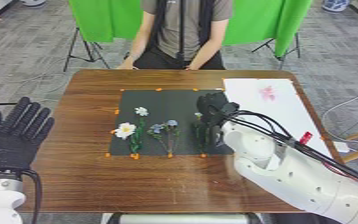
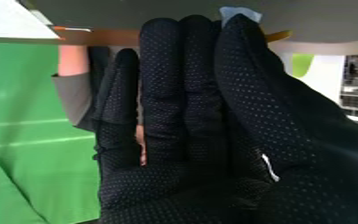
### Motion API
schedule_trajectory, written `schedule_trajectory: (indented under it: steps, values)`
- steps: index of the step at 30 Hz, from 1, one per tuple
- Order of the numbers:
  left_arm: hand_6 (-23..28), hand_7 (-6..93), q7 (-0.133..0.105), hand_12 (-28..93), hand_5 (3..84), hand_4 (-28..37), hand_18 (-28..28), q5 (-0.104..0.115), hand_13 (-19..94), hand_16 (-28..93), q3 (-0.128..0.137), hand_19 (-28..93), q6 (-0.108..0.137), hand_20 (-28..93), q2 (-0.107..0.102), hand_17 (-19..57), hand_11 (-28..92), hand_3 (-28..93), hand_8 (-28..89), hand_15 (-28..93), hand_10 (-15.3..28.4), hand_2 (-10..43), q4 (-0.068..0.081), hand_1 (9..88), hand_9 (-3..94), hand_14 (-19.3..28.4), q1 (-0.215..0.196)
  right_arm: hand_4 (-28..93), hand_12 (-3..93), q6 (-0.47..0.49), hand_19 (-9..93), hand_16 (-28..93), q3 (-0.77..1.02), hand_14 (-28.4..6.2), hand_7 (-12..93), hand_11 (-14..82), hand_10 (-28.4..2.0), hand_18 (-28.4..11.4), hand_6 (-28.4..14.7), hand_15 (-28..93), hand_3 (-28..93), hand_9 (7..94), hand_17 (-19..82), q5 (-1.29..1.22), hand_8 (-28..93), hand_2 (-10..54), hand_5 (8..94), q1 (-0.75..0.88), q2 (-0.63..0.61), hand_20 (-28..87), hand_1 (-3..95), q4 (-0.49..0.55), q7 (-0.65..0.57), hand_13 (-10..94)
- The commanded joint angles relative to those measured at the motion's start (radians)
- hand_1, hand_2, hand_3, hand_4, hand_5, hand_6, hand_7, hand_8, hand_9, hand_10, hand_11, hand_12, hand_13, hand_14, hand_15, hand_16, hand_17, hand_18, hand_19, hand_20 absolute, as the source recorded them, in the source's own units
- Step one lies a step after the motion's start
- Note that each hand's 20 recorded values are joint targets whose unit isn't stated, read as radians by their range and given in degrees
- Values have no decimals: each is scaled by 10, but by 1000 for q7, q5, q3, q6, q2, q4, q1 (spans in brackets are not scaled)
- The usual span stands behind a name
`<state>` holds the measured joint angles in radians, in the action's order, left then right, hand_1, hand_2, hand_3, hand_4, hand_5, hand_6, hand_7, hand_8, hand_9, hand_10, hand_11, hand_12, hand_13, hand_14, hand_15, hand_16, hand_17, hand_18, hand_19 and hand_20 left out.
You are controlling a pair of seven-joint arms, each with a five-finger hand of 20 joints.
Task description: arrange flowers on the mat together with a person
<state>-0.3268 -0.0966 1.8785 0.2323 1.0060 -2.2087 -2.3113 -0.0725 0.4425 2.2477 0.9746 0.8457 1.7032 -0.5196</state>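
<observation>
The right hand [image 1: 213, 106] is over the right part of the dark mat [image 1: 135, 105], fingers straight, beside a small pale flower [image 1: 198, 115] whose green stem runs down the mat. White flowers [image 1: 125, 131] with green stems lie at the mat's left, and blue-grey flowers [image 1: 158, 128] near its middle. The left hand [image 1: 15, 135] is open off the table's left side. In the right wrist view, the right hand [image 2: 180, 150] has straight fingers with the thumb close beside them; a pale blue piece [image 2: 238, 12] and a yellow piece [image 2: 279, 35] show at the thumb tip, partly hidden.
A white sheet [image 1: 262, 112] with a pink flower [image 1: 268, 93] lies to the mat's right, partly under the right arm. Orange tape pieces [image 1: 169, 155] mark the mat's edges. The brown table [image 1: 149, 185] extends in front of the mat.
</observation>
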Motion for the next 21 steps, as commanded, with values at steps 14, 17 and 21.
schedule_trajectory:
  steps: [14,17,21]
  values:
    - [77,116,9,79,421,-283,110,26,231,-51,11,261,9,103,9,-50,152,708,-88,222,130,113,12,246,349,132,-16,-283,452,-35,705,423,34,-35,448,135,-78,-165,19,393,692,685,281,2,-43,-95,595,56,-28,377,608,21,-19,562]
    - [78,116,10,78,422,-283,110,28,232,-52,6,260,12,102,9,-50,152,708,-89,223,130,113,14,246,349,133,-12,-283,449,-40,705,421,26,-36,440,130,-80,-166,18,390,693,681,280,18,-50,-95,589,52,-27,376,608,17,-22,559]
    - [78,116,7,78,422,-283,110,32,232,-52,5,261,13,102,10,-50,152,707,-89,225,130,114,13,247,349,133,-15,-283,423,-25,704,419,37,-37,388,109,-83,-167,17,390,693,674,277,-7,-65,-95,583,58,-23,372,610,21,-26,554]
